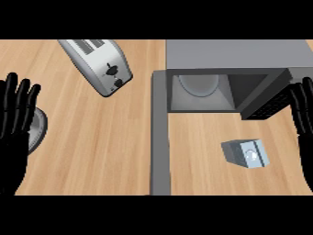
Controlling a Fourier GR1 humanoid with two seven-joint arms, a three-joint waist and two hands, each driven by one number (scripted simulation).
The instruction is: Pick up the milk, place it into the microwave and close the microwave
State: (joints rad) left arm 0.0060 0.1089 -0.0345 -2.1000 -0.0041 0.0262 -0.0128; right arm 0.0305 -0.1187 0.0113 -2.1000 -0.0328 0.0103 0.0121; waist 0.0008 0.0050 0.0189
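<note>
Looking down, I see both hands open — left hand (9,133) hiding a grey disc (39,128), right hand (312,114) edge-cropped; milk (245,153) sits unobstructed.

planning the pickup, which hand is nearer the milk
Right. The right hand is open at the view's right edge, just up and right of the milk. The left hand is open at the far left edge, across the counter from it.
</note>
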